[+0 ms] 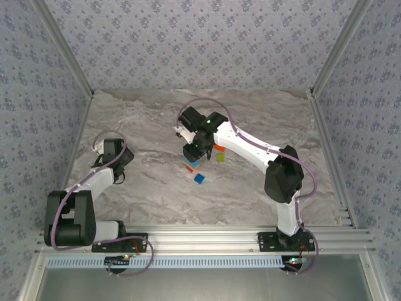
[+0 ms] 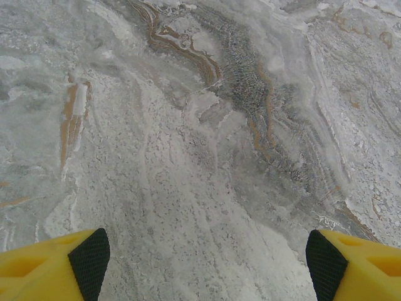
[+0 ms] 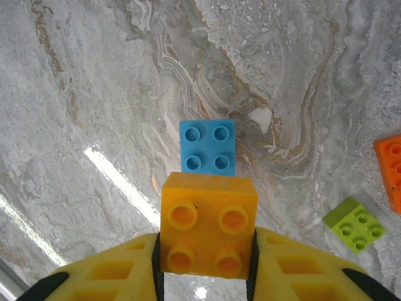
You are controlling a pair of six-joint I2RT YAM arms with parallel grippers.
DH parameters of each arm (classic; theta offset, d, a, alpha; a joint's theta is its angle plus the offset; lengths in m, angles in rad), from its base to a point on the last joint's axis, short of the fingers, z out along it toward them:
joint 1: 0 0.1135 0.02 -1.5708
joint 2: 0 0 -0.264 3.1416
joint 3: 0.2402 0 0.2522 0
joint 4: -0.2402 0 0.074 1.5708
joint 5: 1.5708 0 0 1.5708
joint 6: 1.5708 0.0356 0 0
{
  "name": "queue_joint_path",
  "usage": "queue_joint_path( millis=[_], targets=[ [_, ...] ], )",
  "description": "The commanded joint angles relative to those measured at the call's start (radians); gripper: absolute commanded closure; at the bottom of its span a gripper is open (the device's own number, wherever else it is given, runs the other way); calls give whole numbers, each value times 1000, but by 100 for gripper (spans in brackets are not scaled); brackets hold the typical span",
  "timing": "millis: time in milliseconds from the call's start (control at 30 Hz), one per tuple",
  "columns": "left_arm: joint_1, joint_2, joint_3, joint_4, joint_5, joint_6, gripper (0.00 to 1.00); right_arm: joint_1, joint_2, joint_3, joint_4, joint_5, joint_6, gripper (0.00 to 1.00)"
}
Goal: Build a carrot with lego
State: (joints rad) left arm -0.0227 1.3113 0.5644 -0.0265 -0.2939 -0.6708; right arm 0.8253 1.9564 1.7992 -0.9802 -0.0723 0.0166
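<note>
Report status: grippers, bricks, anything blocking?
Right gripper shut on orange brick, blue brick just ahead. Left gripper open over table. Green brick and second orange brick aside, nothing blocking.

Left claw (image 2: pixel 207 260) spread, right claw (image 3: pixel 207 254) clamped.

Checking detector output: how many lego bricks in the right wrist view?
4: yellow-orange brick in the right gripper, blue brick just beyond, lime brick lower right, orange brick at right edge. More may be hidden.
</note>
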Motion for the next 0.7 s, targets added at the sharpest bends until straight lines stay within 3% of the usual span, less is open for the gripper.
queue_joint_path(
  millis=[0, 667],
  targets=[
    [-7, 0, 27, -11, -23, 14, 16, 4, 35, -19, 14, -24, -9, 63],
    [-7, 2, 28, -10, -23, 13, 16, 0, 76, -34, 35, -17, -17, 64]
  ],
)
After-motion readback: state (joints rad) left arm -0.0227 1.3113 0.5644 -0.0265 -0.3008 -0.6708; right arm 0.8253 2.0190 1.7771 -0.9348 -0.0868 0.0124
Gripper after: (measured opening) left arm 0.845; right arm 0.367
